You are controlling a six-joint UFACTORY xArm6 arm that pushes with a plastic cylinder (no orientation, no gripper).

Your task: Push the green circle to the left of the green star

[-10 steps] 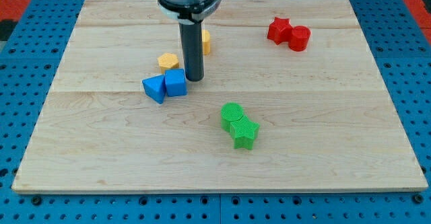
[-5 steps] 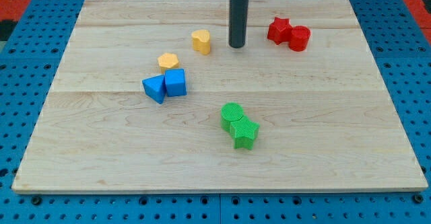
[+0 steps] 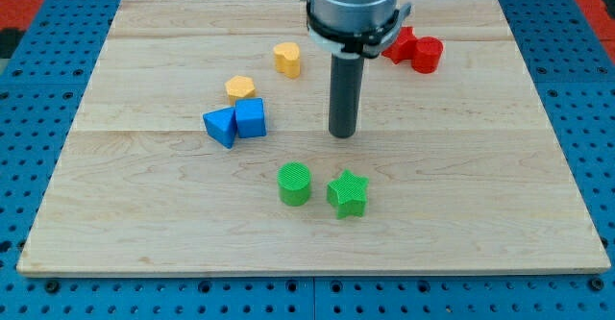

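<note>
Near counter (image 3: 480, 224) middle, my tip (image 3: 343, 135) sits above green pair, touching neither. No gripper on this rig, just rod, so nothing spread or pinching. Green circle (image 3: 294, 184) sits just left of green star (image 3: 348, 194), small gap between. Blue blocks (image 3: 235, 123) further left.

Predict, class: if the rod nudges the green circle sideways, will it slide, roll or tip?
The green circle stands on its flat end on the wooden board, so it would probably slide, not roll. It looks squat, so tipping seems unlikely. My tip is above it in the view, apart from it and the green star.
</note>
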